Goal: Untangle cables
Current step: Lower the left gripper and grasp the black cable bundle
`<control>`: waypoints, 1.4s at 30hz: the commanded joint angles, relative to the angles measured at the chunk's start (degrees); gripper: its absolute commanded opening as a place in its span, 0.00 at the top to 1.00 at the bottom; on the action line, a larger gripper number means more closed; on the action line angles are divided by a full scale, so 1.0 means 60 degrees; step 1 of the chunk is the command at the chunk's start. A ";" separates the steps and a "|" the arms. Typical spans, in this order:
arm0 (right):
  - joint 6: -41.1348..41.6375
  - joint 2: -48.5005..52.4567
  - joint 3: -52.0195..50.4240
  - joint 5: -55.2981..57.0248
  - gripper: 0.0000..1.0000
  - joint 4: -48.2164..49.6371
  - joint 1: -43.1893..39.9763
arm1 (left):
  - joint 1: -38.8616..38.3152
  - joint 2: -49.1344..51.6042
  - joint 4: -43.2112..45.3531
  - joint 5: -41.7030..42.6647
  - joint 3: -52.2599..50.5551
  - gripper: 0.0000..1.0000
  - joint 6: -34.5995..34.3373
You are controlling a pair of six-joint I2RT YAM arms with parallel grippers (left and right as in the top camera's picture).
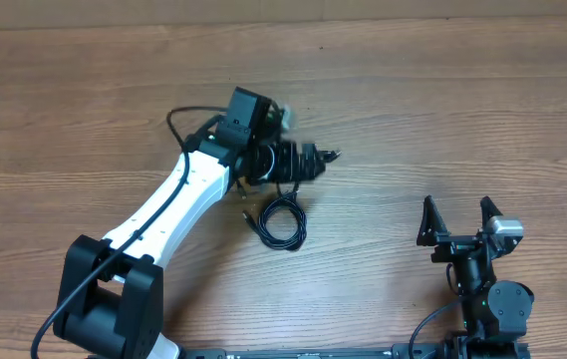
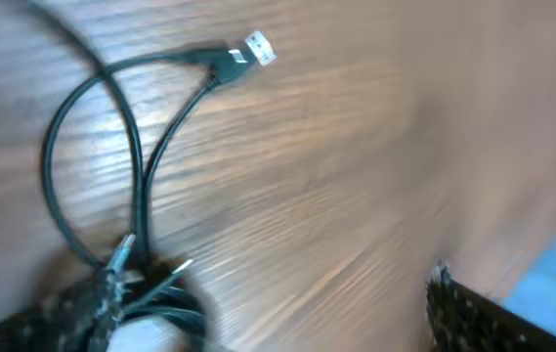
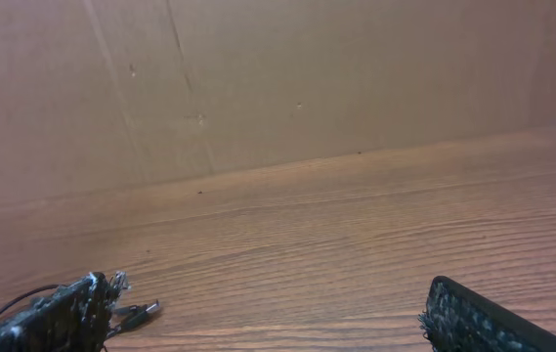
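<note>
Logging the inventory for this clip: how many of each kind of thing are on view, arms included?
Robot arms: 2, the left arm and the right arm
Cable heap: 1, single cords too entangled to count
Table: 1
Total: 4

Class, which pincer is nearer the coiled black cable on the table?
Left. The left pincer is close by the coiled cable, on its far side; the right pincer stands well off rightward.

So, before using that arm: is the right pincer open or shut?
Open. The right pincer has its fingers wide apart in the overhead view, nothing between them.
</note>
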 commanded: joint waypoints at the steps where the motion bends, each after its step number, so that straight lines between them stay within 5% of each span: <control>1: -0.0073 -0.0102 -0.0102 0.0058 0.00 0.0033 0.0015 | 0.0015 0.0069 -0.0623 -0.0342 0.0164 0.00 0.7333; 5: -0.0073 -0.0102 -0.0102 0.0055 0.00 0.0033 0.0015 | 0.0015 0.0069 -0.0729 -0.3701 0.0164 0.00 0.8047; 8: -0.0073 -0.0102 -0.0102 0.0058 0.00 0.0033 0.0015 | 0.0015 0.0069 -0.0816 -0.4849 0.0153 0.00 0.8517; 13: -0.0073 -0.0102 -0.0102 0.0058 0.00 0.0033 0.0015 | 0.0015 0.0084 -0.1191 -0.4528 -0.0051 0.13 0.9078; 26: -0.0073 -0.0102 -0.0102 0.0058 0.00 0.0033 0.0015 | -0.0011 0.0087 -0.1067 -0.2262 -0.1184 0.13 0.9067; 35: -0.0073 -0.0102 -0.0102 0.0055 0.00 0.0033 0.0015 | -0.0295 0.0087 0.0725 -0.2284 -0.2422 0.36 0.8298; 40: -0.0073 -0.0102 -0.0102 0.0058 0.00 0.0033 0.0015 | -0.0277 0.0087 0.1173 -0.3085 -0.2524 0.84 0.6688; 42: -0.0069 -0.0102 -0.0102 0.0058 0.00 0.0033 0.0015 | -0.0280 0.0087 0.1217 -0.3096 -0.2524 0.89 0.6131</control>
